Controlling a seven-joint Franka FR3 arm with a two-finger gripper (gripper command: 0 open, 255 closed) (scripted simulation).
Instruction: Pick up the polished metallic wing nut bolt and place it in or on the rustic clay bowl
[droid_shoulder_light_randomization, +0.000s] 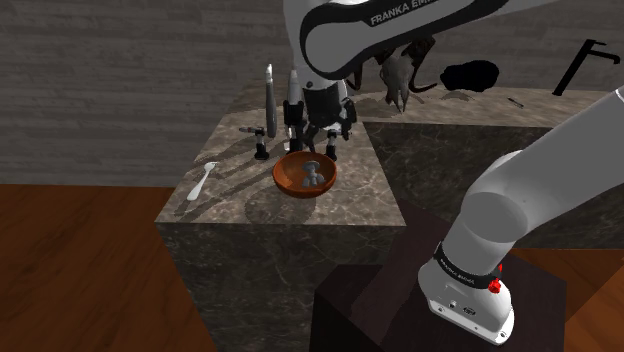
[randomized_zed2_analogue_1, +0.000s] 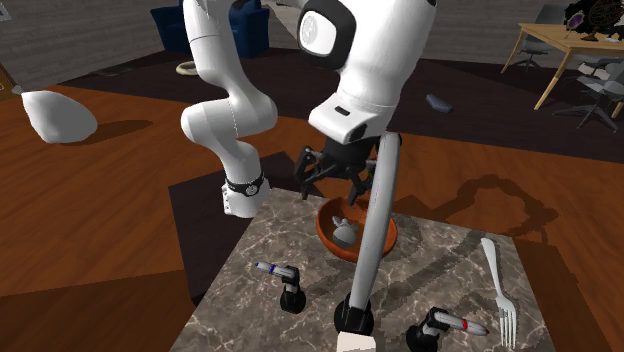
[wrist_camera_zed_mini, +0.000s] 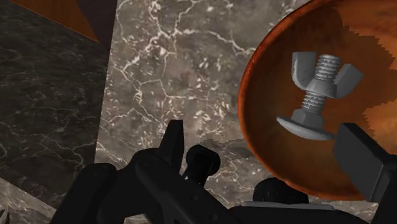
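**Claw spread wide, bolt sitting in the bowl**

My claw (wrist_camera_zed_mini: 262, 135) is released: its two black fingers stand well apart and clasp nothing. The grey wing nut bolt (wrist_camera_zed_mini: 316, 95) rests inside the reddish-brown clay bowl (wrist_camera_zed_mini: 254, 102) and touches neither finger. Its broad head is down on the bowl's floor and the wing nut is up on the threads.

In the shoulder view I hang just above the bowl, toward its twelve o'clock, over the marble counter (droid_shoulder_light_randomization: 385, 195). In that view a white fork (droid_shoulder_light_randomization: 200, 181) lies at the bowl's nine o'clock, well apart from it and near the counter's edge. A tall grey tool (droid_shoulder_light_randomization: 268, 100) stands upright on a black base at about the bowl's eleven o'clock. What kind of tool it is, I cannot tell.
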